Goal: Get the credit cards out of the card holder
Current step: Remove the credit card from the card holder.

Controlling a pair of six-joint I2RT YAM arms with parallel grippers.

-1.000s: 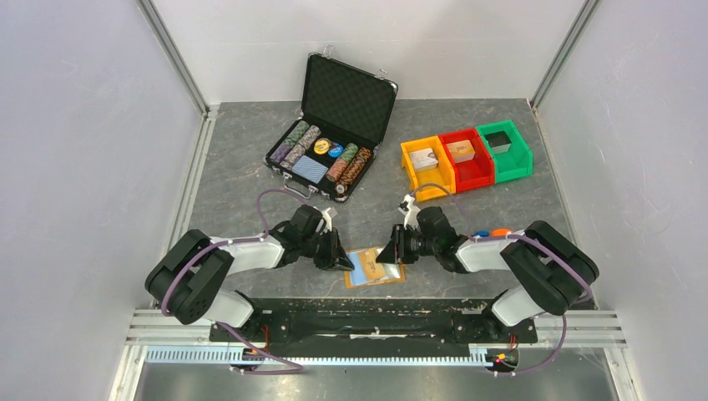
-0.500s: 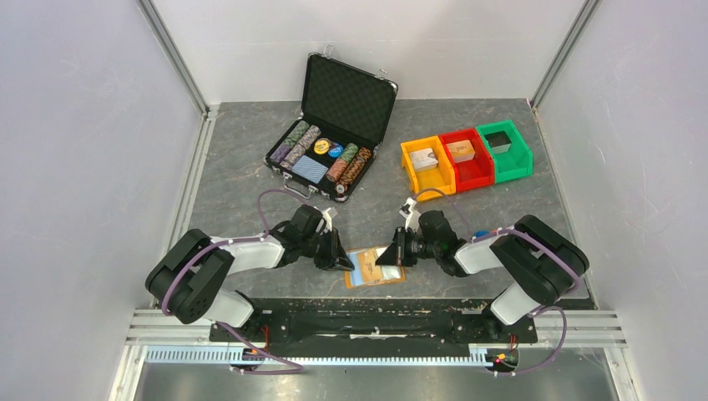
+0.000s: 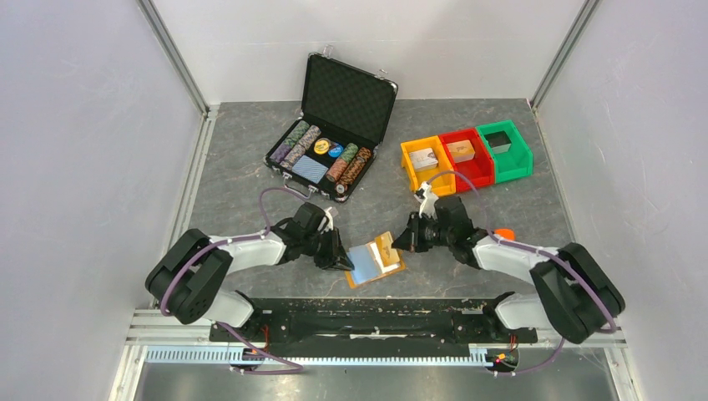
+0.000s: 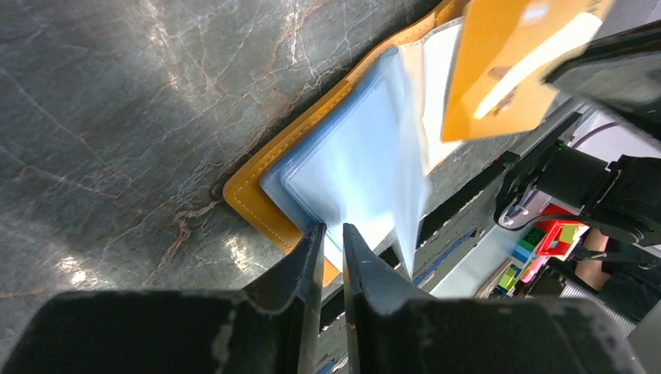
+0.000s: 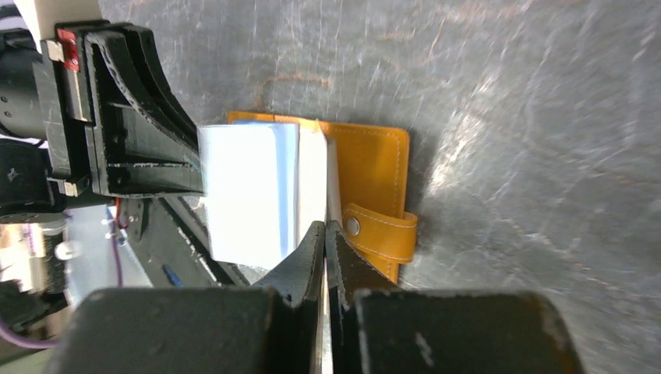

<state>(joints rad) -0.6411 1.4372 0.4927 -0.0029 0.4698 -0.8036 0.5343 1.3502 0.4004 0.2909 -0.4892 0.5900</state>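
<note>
Chip case [image 3: 349, 88] open; orange bin [image 3: 434, 189], red bin [image 3: 472, 178], green bin [image 3: 512, 171] rt.

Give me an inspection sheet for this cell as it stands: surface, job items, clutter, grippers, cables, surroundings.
Surface: grey veined table; no damage seen.
Job's things: card holder lies open near the arm bases; light blue card is inside it, not yet out; second card, gold, stands up at the holder's right side.
Clutter: open poker chip case at the far side; orange bin, red bin and green bin in a row to its right.
Grippers: left gripper, jaws shut on the holder's near edge; right gripper, jaws shut on a thin pale edge beside the holder's cover.
Cables: purple cable loops off each arm, not touching the holder.
Surroundings: white walls on three sides; coloured things and a person's arm seen beyond.
</note>
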